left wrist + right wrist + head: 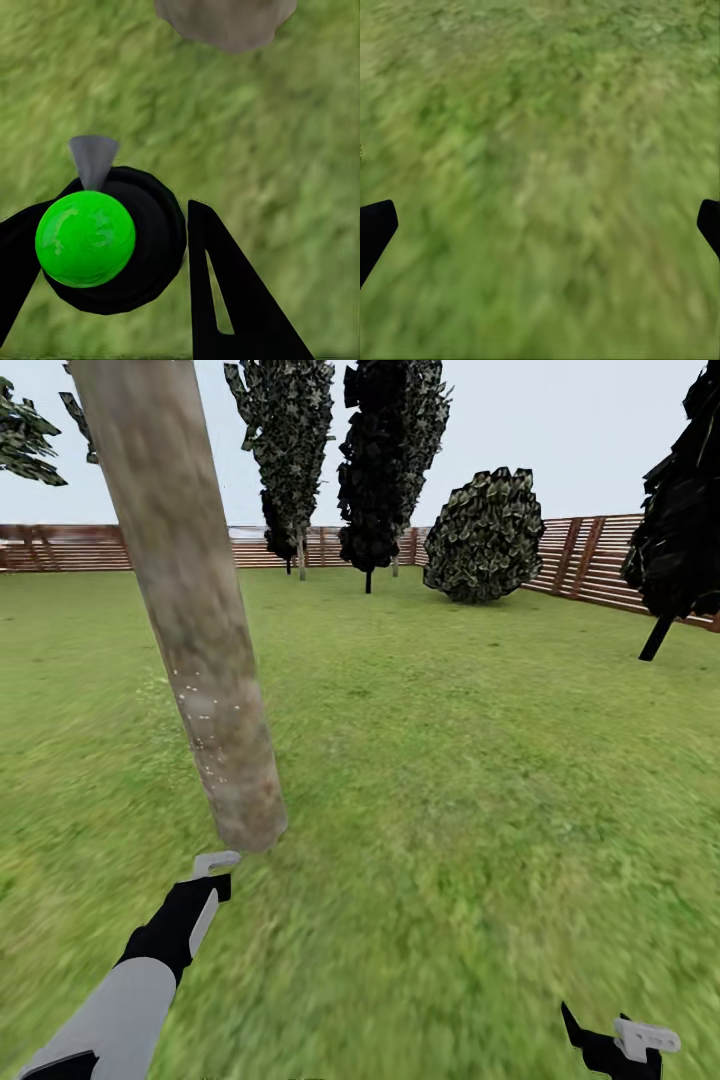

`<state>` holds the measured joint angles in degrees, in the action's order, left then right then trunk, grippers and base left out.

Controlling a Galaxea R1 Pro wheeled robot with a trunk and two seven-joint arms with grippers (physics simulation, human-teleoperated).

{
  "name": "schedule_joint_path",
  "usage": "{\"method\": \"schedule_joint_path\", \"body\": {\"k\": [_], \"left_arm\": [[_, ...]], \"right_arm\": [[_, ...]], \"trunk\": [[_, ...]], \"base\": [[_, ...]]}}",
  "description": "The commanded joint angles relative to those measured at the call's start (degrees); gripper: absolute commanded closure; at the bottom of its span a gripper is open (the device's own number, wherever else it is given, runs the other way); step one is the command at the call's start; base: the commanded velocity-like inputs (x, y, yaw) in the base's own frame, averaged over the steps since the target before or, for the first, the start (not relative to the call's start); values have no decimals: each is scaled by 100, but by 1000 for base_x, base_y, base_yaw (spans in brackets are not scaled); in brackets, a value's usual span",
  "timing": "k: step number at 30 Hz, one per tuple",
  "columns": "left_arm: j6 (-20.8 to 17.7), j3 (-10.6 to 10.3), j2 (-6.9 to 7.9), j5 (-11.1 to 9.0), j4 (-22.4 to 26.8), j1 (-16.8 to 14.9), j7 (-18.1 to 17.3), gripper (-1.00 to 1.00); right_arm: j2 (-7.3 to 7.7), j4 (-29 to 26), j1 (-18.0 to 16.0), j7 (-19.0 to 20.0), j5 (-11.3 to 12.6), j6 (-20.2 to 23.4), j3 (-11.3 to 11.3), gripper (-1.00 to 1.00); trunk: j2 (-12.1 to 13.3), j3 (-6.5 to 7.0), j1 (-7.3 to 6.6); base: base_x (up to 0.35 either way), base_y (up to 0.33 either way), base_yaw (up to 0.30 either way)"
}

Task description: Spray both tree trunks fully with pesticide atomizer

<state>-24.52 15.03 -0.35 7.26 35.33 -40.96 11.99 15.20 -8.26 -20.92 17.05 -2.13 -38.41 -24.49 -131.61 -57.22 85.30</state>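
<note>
We are standing on the lawn with a tree trunk leaning just ahead of our left arm. Our left gripper is clamping the pesticide atomizer, its bright green cap and grey nozzle showing in the left wrist view; the nozzle is pointing toward the trunk's base, which is rising from the grass near it. Fine whitish specks of pesticide are dotting the lower part of the trunk. Our right gripper is hanging over bare grass with its fingers spread wide, holding nothing. Along the lawn's far edge a wooden fence is running behind dark trees and a rounded bush.
</note>
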Motion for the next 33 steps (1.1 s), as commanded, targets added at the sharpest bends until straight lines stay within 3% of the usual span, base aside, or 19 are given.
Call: {"method": "schedule_joint_path", "body": {"k": [1, 7, 21, 33], "left_arm": [[0, 0, 0, 3, 0, 0, -3, 100], [-5, 0, 0, 3, 0, 0, -4, 100], [-10, 10, 5, 3, -1, 0, -12, 100], [-9, 0, 0, -5, -32, 0, -18, 100]], "right_arm": [[0, 0, 0, 0, 1, 0, -1, -100], [0, 0, 0, 0, -2, 0, -2, -100], [0, 0, 0, 0, 2, 0, -3, -100], [0, 0, 0, 0, 2, 0, -3, -100]], "trunk": [[0, 0, 0], [0, 0, 0], [0, 0, 0], [0, 0, 0]], "base": [[0, -275, 272], [0, -275, 223], [5, -275, 9], [161, -242, 173]]}}
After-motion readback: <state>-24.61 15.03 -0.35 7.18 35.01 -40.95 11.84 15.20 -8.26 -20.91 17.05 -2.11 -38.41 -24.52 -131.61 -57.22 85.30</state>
